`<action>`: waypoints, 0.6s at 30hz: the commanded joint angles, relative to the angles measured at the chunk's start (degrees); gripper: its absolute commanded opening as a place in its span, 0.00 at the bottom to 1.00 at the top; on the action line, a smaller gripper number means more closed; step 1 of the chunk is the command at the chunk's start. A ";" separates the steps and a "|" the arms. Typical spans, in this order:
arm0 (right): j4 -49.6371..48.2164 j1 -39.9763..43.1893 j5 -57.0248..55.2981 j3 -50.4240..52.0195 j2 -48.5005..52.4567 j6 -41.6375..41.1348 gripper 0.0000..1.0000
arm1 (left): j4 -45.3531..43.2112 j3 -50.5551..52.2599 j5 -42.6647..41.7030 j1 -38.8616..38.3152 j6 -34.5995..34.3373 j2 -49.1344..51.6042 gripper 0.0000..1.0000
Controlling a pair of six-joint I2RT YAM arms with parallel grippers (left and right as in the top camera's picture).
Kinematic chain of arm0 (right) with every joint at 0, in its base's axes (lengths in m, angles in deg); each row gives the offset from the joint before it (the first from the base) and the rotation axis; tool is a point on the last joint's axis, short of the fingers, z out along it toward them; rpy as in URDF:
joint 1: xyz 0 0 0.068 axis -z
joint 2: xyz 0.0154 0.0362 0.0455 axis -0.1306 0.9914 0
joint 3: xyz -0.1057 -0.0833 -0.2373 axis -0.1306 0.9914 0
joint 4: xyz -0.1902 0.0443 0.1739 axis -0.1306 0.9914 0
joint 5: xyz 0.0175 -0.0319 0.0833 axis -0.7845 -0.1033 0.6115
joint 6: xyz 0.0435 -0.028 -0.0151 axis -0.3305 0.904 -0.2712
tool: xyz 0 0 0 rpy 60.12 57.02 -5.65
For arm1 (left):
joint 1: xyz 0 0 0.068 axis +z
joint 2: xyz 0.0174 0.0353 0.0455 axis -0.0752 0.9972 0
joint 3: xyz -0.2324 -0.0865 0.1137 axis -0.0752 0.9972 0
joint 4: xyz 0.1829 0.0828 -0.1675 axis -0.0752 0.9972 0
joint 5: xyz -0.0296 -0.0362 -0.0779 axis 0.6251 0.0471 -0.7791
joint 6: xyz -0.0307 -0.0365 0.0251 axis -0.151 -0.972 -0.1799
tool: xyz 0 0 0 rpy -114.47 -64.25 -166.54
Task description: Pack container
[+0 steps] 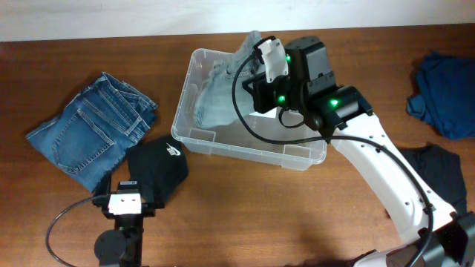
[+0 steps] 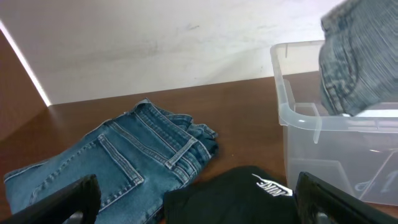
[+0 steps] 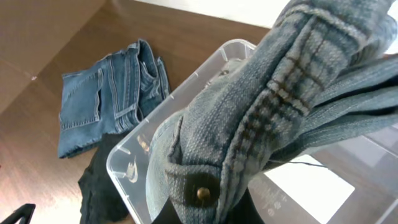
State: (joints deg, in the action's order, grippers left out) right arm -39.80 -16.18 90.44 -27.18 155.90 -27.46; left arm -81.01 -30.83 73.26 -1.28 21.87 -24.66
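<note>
The clear plastic container stands mid-table, its white label showing on the base. My right gripper is over its far end, shut on a pair of pale grey-blue jeans that hang partly inside the bin. In the right wrist view the denim with its brass button covers most of that gripper. My left gripper is open at the table's front left, its fingers wide apart well above a black garment with a white logo, touching nothing.
Folded blue jeans lie left of the container, beside the black garment. A dark blue garment and another black one lie at the right edge. The right arm crosses the table's right half.
</note>
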 commanded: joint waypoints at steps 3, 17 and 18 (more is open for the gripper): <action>-4.09 -0.15 2.45 -1.64 -2.80 -0.22 0.04 | -0.04 0.39 -0.63 0.24 0.92 -0.44 1.00; -2.03 6.12 -16.09 -1.64 -9.01 -20.37 0.04 | -0.04 0.39 -0.63 0.24 0.92 -0.44 1.00; -0.81 6.05 -21.16 -1.64 -9.62 -23.28 0.04 | -0.04 0.39 -0.63 0.24 0.92 -0.44 1.00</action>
State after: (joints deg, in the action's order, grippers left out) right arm -41.46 -10.58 84.06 -27.18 150.78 -41.42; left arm -81.01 -30.83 73.26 -1.26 21.87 -24.66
